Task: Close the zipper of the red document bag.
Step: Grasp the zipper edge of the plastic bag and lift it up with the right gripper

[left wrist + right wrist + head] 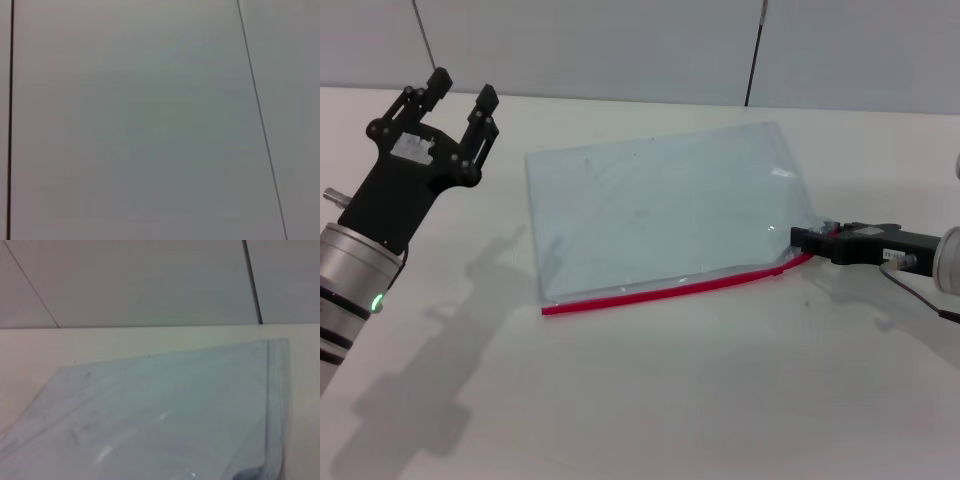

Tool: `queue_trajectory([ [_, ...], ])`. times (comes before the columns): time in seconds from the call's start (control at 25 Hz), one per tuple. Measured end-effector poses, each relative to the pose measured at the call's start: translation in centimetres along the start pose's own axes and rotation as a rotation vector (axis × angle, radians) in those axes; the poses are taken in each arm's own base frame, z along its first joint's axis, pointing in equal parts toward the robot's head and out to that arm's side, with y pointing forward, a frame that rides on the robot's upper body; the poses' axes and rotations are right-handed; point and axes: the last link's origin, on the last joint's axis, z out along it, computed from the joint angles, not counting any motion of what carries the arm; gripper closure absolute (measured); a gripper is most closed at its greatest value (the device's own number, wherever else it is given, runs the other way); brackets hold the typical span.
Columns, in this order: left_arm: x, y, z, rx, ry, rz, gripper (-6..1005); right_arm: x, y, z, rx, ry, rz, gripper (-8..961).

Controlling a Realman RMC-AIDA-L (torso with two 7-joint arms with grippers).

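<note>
Right now the white worktop (650, 400) is carrying everything in front of me, with a pale wall (620, 45) rising behind its far edge. Lying flat near the middle of it is the red document bag (660, 210), a translucent grey-blue pouch turned at a slant, its red-trimmed long edge facing me. In my right wrist view the bag (160, 410) is filling the lower part of the picture, with the worktop (100, 342) and the wall beyond it.

My left arm is reaching up from the near left, well apart from the bag. Its left claw (460, 98) is hanging above the worktop with its black fingers spread wide and nothing between them. My left wrist view is showing only the plain wall (150, 125) with two dark seams.

My right arm is coming in low from the right edge, almost level with the worktop. The right claw (802, 241) is sitting right at the bag's near right corner, at the end of the red edge. Its black tip is touching that corner, where the plastic is lifting and curling slightly, but I cannot tell whether the fingers are pinched or parted there.

The zipper (665, 292) is running as a thin bright red strip along the whole near edge, from the left corner to my right claw. I cannot make out the slider.
</note>
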Motion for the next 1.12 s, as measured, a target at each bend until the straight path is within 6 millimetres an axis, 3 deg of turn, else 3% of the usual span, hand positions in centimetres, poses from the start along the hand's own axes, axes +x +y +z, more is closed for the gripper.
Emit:
queue_trajectory([
  [0.36,0.0,0.0,-0.1,0.001,-0.001,-0.001,477,0.3,-0.3,-0.3,0.001,0.045,0.018,382],
  [0.8,0.0,0.0,0.0,0.000,-0.002,-0.001,477,-0.1,1.2,0.5,-0.062,0.073,-0.032,413],
  [1.12,0.0,0.0,0.0,0.003,-0.003,-0.001,478,-0.2,2.0,0.4,-0.115,0.067,-0.058,658],
])
